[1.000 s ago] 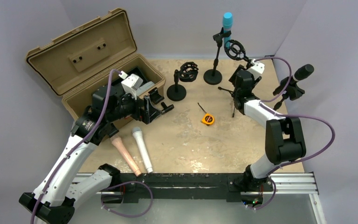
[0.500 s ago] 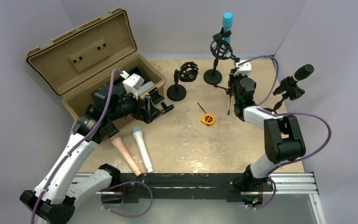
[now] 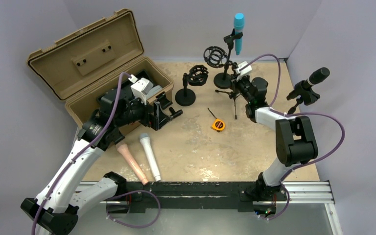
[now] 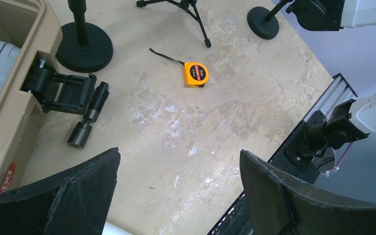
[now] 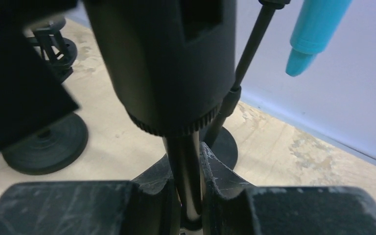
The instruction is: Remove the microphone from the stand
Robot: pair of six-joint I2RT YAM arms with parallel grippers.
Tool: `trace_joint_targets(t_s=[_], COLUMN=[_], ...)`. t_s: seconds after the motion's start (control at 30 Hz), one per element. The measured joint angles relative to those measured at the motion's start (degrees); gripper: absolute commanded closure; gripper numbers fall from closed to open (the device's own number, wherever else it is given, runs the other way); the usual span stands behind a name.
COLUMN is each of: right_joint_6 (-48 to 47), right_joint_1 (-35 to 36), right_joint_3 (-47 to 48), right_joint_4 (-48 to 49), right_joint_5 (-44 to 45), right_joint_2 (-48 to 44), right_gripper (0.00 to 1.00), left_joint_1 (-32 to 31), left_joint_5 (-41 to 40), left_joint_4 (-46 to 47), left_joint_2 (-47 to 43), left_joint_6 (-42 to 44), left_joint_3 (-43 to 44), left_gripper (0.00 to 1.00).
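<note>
A blue microphone is clipped upright in a round-based stand at the back. A black microphone sits in a second stand at the right wall. My right gripper is shut on the thin pole of a small tripod stand whose empty shock-mount ring leans left. In the right wrist view the gripper clamps that pole, with the blue microphone hanging beyond it. My left gripper hovers open over the table, and its jaws hold nothing.
An open tan case stands at the left. Another round-based stand with a shock mount stands by it. A yellow tape measure lies mid-table. A white microphone and a pink one lie near the front.
My right gripper has shut on the tripod stand's pole and swung it left toward the blue microphone's stand, so the shock-mount ring has shifted left. The left arm has stayed put.
</note>
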Motion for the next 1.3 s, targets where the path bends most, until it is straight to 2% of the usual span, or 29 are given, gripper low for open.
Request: trace_joint_targets(t_s=[0.1, 0.17, 0.37, 0.4, 0.43, 0.47, 0.77, 1.0, 1.3], right_joint_6=[0.6, 1.3, 4.1, 4.6, 5.6, 6.8, 20.9, 37.6, 55.0], right_joint_1=[-1.3, -2.2, -3.4, -3.4, -3.4, -3.3, -3.1, -2.4, 7.9], right_joint_3=[0.9, 1.4, 1.8, 1.9, 2.0, 2.0, 3.0, 3.6, 5.4], right_joint_4=[-1.2, -1.5, -3.7, -4.0, -4.8, -5.5, -19.1, -28.8, -35.5], right_joint_5=[-3.3, -4.3, 0.2, 1.0, 2.3, 3.7, 11.4, 17.4, 30.2], right_joint_2=[0.3, 0.7, 1.4, 1.4, 1.4, 1.2, -4.6, -9.7, -8.1], right_gripper=[0.73, 0.56, 0.3, 0.21, 0.08, 0.02, 0.01, 0.01, 0.06], left_joint_1=[-0.1, -0.1, -0.4, -0.4, -0.4, -0.4, -0.4, -0.4, -0.4], left_joint_5=[0.0, -0.1, -0.2, -0.2, -0.2, -0.2, -0.1, 0.2, 0.3], left_joint_4=[0.0, 0.0, 0.0, 0.0, 0.0, 0.0, 0.0, 0.0, 0.0], left_joint_2=[0.0, 0.1, 0.2, 0.3, 0.3, 0.4, 0.6, 0.8, 0.8], left_joint_6=[0.0, 0.0, 0.0, 0.0, 0.0, 0.0, 0.0, 0.0, 0.0], left_joint_3=[0.0, 0.0, 0.0, 0.0, 0.0, 0.0, 0.0, 0.0, 0.0], left_gripper=[0.11, 0.11, 0.11, 0.11, 0.11, 0.11, 0.11, 0.11, 0.11])
